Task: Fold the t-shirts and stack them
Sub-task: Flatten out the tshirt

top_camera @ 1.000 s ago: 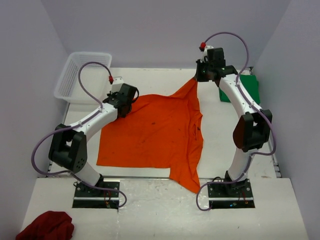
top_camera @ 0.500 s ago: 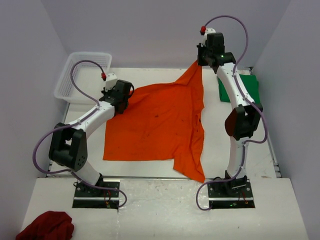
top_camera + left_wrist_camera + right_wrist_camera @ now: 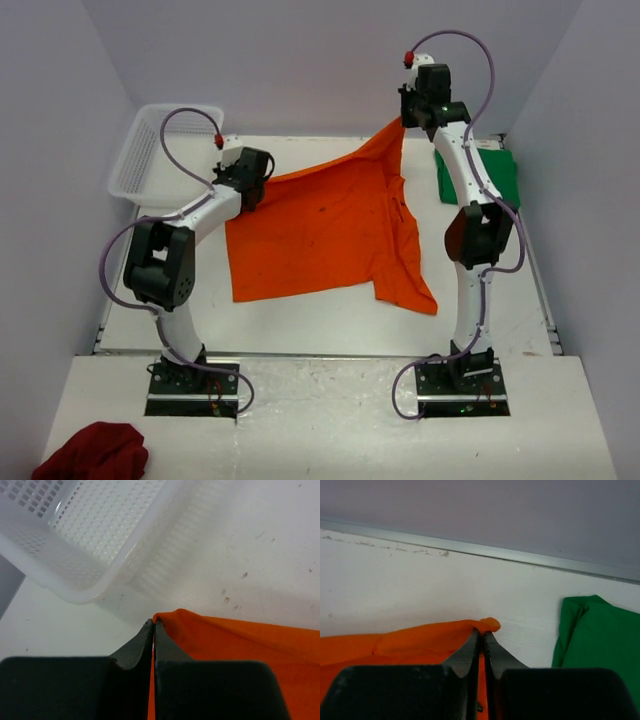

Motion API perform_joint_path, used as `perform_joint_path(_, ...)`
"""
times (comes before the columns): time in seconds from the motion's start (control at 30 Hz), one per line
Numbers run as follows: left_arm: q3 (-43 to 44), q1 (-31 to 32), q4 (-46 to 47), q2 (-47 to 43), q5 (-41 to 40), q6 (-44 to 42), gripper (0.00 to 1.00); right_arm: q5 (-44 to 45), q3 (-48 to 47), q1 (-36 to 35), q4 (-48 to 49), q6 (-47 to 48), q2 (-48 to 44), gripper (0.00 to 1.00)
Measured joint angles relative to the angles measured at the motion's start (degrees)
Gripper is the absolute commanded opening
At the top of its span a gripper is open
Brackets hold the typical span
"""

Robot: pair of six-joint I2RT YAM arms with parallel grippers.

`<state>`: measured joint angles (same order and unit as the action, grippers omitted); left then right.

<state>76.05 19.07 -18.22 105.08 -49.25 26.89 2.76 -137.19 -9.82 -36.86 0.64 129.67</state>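
Note:
The bright orange t-shirt [image 3: 320, 230] is stretched across the middle of the table, its far edge lifted between both grippers. My left gripper [image 3: 255, 185] is shut on its far left corner [image 3: 165, 617], close to the basket. My right gripper [image 3: 405, 122] is shut on its far right corner [image 3: 490, 625] and holds it raised near the back wall. The shirt's near right part hangs down to the table in a point. The dark green shirt [image 3: 480, 175] lies folded at the far right; it also shows in the right wrist view [image 3: 600, 635].
A white perforated basket [image 3: 165, 150] stands at the far left, right beside my left gripper [image 3: 75, 540]. A dark red cloth [image 3: 95, 452] lies on the near shelf at the bottom left. The back wall is close behind my right gripper.
Both grippers have carried the orange shirt away from the arm bases toward the back of the table. Its near edge has slid off the front edge and up the table.

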Motion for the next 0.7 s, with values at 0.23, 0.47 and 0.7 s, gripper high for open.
perform_joint_path(0.23,6.3,-1.1,2.5,5.9,-2.2,-3.6,0.88,-0.4,-1.8,0.3,0.0,0.6,6.0,0.83)
perform_joint_path(0.47,7.5,-1.3,0.9,2.8,-5.4,-2.4,1.00,3.4,6.1,0.5,-2.6,-2.5,-1.1,0.86)
perform_joint_path(0.7,1.1,5.1,-4.9,-12.8,-0.4,-1.0,0.79,4.6,30.3,0.5,-6.3,-12.9,-27.3,0.85)
